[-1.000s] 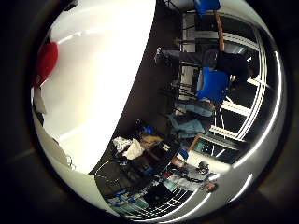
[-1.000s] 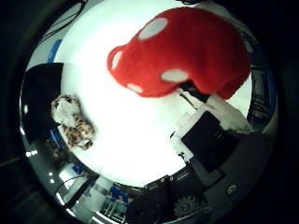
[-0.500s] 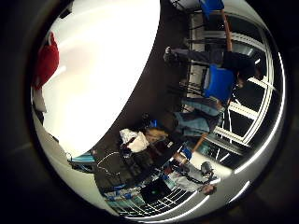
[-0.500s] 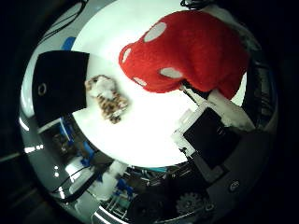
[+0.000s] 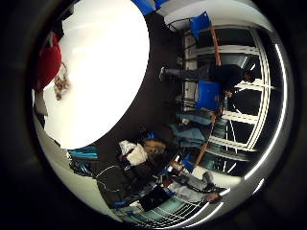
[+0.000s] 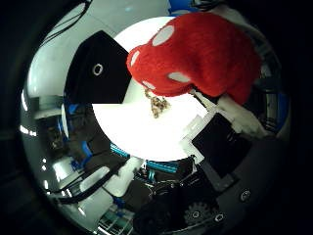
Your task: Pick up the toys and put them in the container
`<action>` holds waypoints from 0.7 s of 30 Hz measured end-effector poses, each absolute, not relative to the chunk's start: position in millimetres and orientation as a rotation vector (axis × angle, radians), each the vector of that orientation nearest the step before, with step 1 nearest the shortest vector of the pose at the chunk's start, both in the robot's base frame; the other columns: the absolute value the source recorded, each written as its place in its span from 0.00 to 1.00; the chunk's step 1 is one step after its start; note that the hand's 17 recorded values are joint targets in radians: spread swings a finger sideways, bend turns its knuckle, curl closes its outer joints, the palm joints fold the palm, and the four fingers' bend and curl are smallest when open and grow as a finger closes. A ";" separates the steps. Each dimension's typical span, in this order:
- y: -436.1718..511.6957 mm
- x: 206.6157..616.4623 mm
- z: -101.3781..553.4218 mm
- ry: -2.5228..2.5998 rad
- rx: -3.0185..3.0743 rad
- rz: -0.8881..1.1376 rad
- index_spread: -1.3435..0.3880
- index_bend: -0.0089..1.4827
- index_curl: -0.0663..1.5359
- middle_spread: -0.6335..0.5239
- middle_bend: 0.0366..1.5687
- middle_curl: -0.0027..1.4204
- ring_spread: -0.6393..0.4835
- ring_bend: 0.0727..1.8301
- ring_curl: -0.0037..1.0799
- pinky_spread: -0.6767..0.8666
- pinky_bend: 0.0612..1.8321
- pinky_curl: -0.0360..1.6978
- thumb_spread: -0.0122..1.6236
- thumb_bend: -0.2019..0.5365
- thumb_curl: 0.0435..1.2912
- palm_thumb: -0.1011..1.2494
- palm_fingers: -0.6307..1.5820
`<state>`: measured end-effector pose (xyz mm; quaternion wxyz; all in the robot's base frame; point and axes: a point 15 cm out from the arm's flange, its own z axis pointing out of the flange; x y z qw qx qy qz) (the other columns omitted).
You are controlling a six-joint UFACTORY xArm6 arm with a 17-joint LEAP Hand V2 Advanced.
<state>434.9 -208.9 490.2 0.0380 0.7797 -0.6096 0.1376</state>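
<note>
A red plush mushroom (image 6: pixel 200 54) with white spots fills much of the thumb side view, close against my palm. My hand (image 6: pixel 222 142) is shut on it, with a white and black finger lying along its pale stem. Under it, on the round white table (image 6: pixel 146 134), lies a small tan and brown spotted toy (image 6: pixel 157 104). A black container (image 6: pixel 98 71) with a pale ring on its side stands at the table's edge beside the mushroom. The little finger side view shows the mushroom's red edge (image 5: pixel 48 62) and the spotted toy (image 5: pixel 61 85) on the table.
Past the table's rim (image 5: pixel 120 120) is a dark floor with bags and loose clutter (image 5: pixel 136 153). Blue chairs (image 5: pixel 208 93) stand further off by tall windows. Blue and white gear sits beside the table (image 6: pixel 102 181).
The whole picture has shifted, so my hand has moved over the table with the mushroom still held. The black container and the spotted toy now show much nearer the mushroom.
</note>
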 end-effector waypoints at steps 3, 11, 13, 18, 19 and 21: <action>-174.4 439.5 515.8 -1.853 2.481 0.511 0.52 0.63 0.43 0.24 0.19 0.28 0.46 0.07 0.15 0.67 0.07 0.09 0.59 0.25 0.36 0.84 0.56; -49.5 458.8 565.6 -1.812 2.846 0.634 0.51 0.60 0.43 0.22 0.16 0.28 0.39 0.08 0.17 0.67 0.07 0.08 0.59 0.25 0.37 0.85 0.58; -24.0 463.3 574.0 -1.798 2.898 0.661 0.51 0.59 0.43 0.22 0.16 0.29 0.38 0.08 0.17 0.66 0.07 0.08 0.59 0.25 0.37 0.85 0.59; 43.9 479.4 585.6 -1.756 3.013 0.715 0.51 0.57 0.43 0.20 0.16 0.29 0.36 0.08 0.17 0.65 0.08 0.07 0.58 0.25 0.37 0.84 0.60; 55.0 483.8 585.7 -1.750 3.031 0.721 0.51 0.57 0.43 0.20 0.16 0.29 0.36 0.08 0.17 0.65 0.07 0.07 0.58 0.25 0.37 0.84 0.60; 78.9 492.2 580.7 -1.752 3.059 0.702 0.51 0.56 0.43 0.20 0.15 0.29 0.35 0.08 0.17 0.65 0.07 0.07 0.58 0.25 0.37 0.84 0.60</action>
